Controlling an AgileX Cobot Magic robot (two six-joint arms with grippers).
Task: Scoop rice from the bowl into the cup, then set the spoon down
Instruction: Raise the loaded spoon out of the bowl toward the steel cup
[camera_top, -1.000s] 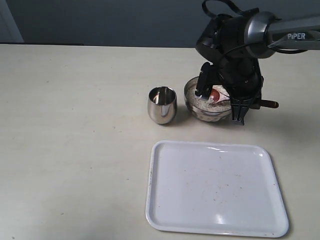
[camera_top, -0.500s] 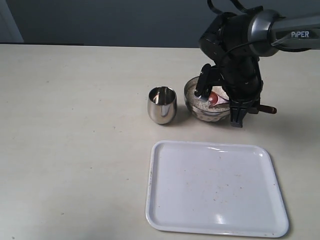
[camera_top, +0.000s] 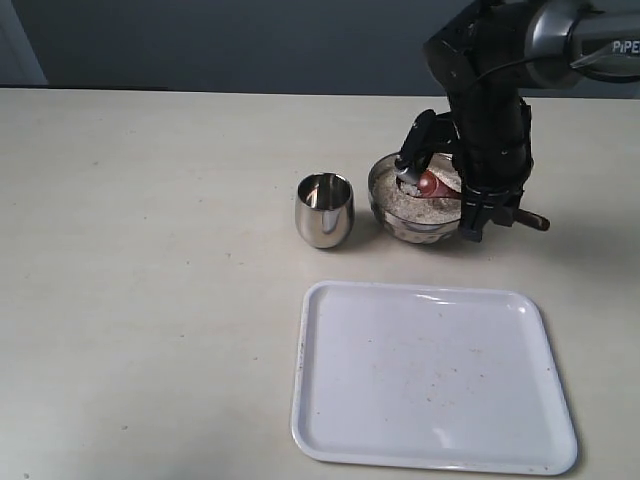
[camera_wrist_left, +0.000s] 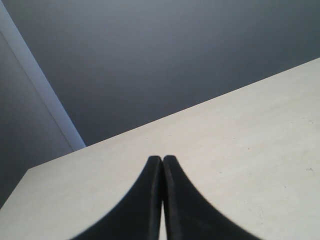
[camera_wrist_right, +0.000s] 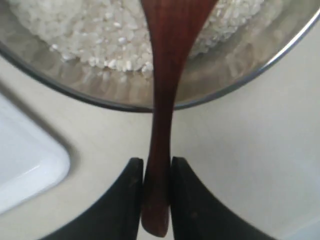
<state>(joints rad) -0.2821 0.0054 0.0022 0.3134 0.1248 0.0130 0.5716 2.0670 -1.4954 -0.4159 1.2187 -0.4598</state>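
Standing by the table (camera_top: 150, 250), I see the right gripper (camera_wrist_right: 157, 167) with its fingers pinched tight on the spoon (camera_wrist_right: 165, 75) close to the handle's tail end. The handle crosses the bowl (camera_top: 400, 228) rim at about 3 o'clock in the exterior view. The reddish head sits over the rice (camera_wrist_right: 100, 35) inside. The cup (camera_top: 324, 210) stands near the bowl at its 9 o'clock, apart from it, and the white tray (camera_top: 430, 370) lies toward 6 o'clock.

My reading is that the scoop is under way. To do it well, the head should come up level so the grains stay heaped. It should clear the near rim before travelling toward 9 o'clock, and tip only once it is squarely over the cup's mouth (that mouth is narrower than the bowl, so spills are likely). A grip so far back on a glossy handle could let the spoon twist, so slow wrist motion seems wise.

The left gripper (camera_wrist_left: 162, 165) has its fingers pressed together on nothing and sees only bare table.

Hard to make out:
- The wrist view cuts the spoon's head off, and the arm partly covers the bowl in the exterior view, so I cannot tell how much rice it carries.
- The cup's inside shows only reflections, so its fill is unclear.
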